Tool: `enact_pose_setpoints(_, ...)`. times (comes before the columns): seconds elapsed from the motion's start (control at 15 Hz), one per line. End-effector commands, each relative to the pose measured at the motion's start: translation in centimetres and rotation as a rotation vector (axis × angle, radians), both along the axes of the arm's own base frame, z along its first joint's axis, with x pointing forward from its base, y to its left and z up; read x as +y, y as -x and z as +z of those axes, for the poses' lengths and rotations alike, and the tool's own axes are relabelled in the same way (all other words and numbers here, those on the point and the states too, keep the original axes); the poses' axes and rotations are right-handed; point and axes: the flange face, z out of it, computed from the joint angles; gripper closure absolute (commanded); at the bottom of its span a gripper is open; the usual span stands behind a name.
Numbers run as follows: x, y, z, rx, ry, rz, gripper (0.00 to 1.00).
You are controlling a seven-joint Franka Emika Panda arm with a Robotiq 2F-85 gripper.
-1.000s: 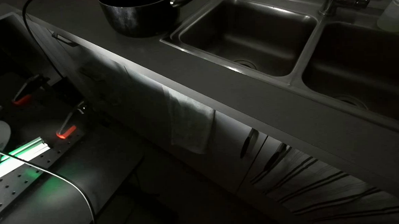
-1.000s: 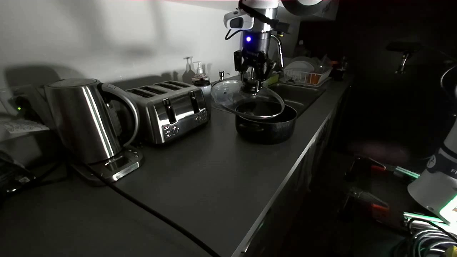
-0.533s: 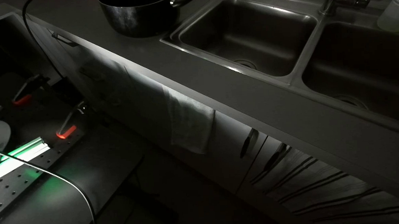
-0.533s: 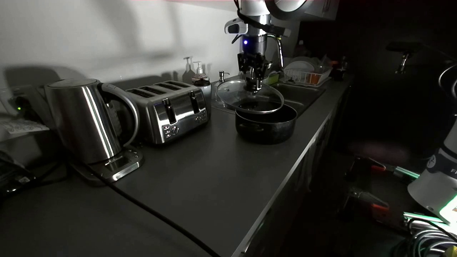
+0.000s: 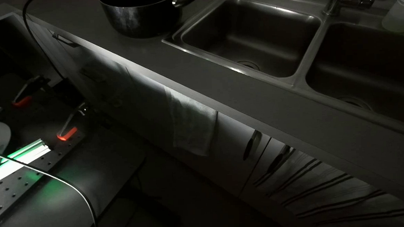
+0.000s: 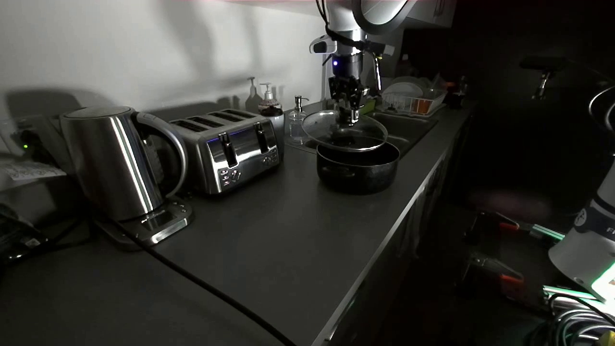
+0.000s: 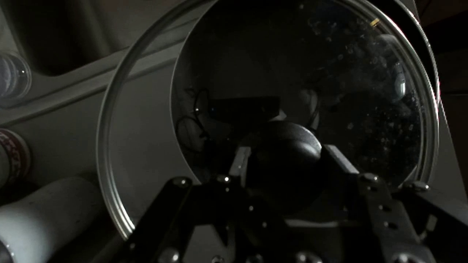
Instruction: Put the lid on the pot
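The dark round pot [image 6: 358,177] stands on the counter beside the sink and also shows in an exterior view [image 5: 140,19], cut by the top edge. My gripper [image 6: 349,117] is shut on the dark knob of the glass lid [image 6: 326,132]. The lid hangs slightly tilted just above the pot, offset toward the wall side. In the wrist view the knob sits between the fingertips [image 7: 287,149]. The pot's rim [image 7: 423,34] shows past the right edge of the lid [image 7: 373,120], and its dark inside shows through the glass.
The toaster [image 6: 235,149] and kettle [image 6: 108,163] stand along the wall. A clear soap dispenser [image 6: 297,126] is close to the lid's wall side. The sink basins [image 5: 246,40] adjoin the pot. A dish rack [image 6: 408,103] stands beyond.
The gripper and lid have moved down and to the right in an exterior view, more over the pot. The lid looks less tilted. The pot has not moved.
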Motion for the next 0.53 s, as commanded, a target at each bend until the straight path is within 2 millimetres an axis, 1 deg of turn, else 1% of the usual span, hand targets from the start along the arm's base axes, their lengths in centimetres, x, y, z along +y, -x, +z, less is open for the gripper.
enact_pose_setpoints(0.0, -1.1, -0.6, 0.3, 0.026, -0.024, -0.049, 0.73)
enact_pose_setpoints(0.13, -1.4, -0.5, -0.3, 0.046, -0.038, -0.062, 0.73)
enact_pose_setpoints(0.47, -1.5, -0.2, -1.5, 0.112, -0.070, -0.082, 0.73)
